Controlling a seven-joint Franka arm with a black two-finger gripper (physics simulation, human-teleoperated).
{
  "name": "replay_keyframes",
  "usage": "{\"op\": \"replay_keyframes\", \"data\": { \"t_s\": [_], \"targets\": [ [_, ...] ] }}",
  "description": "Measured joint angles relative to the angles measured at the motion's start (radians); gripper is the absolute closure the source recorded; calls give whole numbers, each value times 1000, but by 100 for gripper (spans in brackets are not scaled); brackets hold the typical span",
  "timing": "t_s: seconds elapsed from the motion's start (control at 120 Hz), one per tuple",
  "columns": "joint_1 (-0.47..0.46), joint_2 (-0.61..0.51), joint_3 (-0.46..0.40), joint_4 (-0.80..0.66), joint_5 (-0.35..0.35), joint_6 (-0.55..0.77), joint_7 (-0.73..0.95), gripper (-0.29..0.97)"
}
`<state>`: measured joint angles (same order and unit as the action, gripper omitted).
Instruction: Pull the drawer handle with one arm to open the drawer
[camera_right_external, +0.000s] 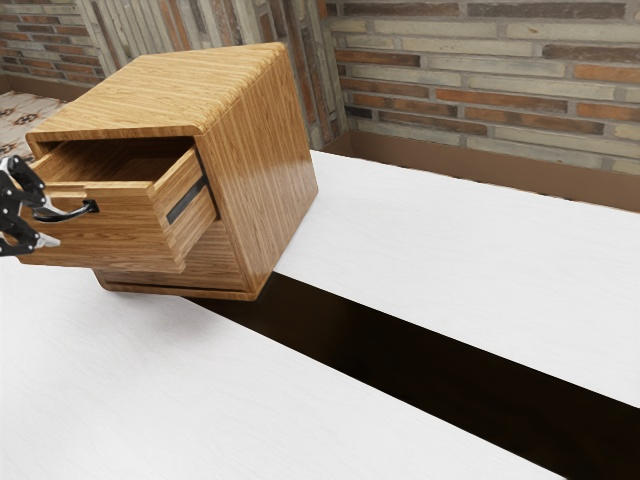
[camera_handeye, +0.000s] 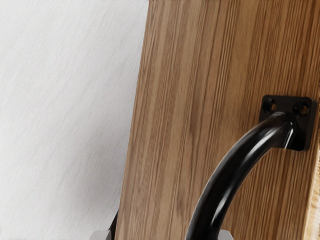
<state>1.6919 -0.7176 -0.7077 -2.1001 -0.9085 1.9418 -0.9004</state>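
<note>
Drawer (camera_right_external: 110, 225) and wooden cabinet (camera_right_external: 250, 140) are carried by a white bench (camera_right_external: 450, 240), which is split by a dark gap (camera_right_external: 420, 360) running from the cabinet's base toward the exterior view's lower right. The cabinet is set at the exterior view's upper left, in front of a brick wall (camera_right_external: 500, 70), with its open side turned toward the exterior view's left. The drawer is seen drawn partly out of the cabinet, so that its hollow inside is exposed from above and a black rail (camera_right_external: 188, 203) is shown along its side. A curved black handle (camera_right_external: 75, 210) is fixed to the drawer's front. In the wrist view the handle (camera_handeye: 240, 160) is seen bolted to the wood-grained drawer front (camera_handeye: 200, 75) by a small black plate (camera_handeye: 287, 107), with the bench (camera_handeye: 60, 100) beside it. The gripper (camera_right_external: 48, 218) is placed at the exterior view's left edge, its fingers held apart with the handle between them.
</note>
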Motion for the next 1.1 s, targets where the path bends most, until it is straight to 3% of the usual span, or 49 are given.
{"op": "replay_keyframes", "data": {
  "t_s": [1.1],
  "targets": [
    [0,-109,40,-70,-37,-64,-32,49]
  ]
}}
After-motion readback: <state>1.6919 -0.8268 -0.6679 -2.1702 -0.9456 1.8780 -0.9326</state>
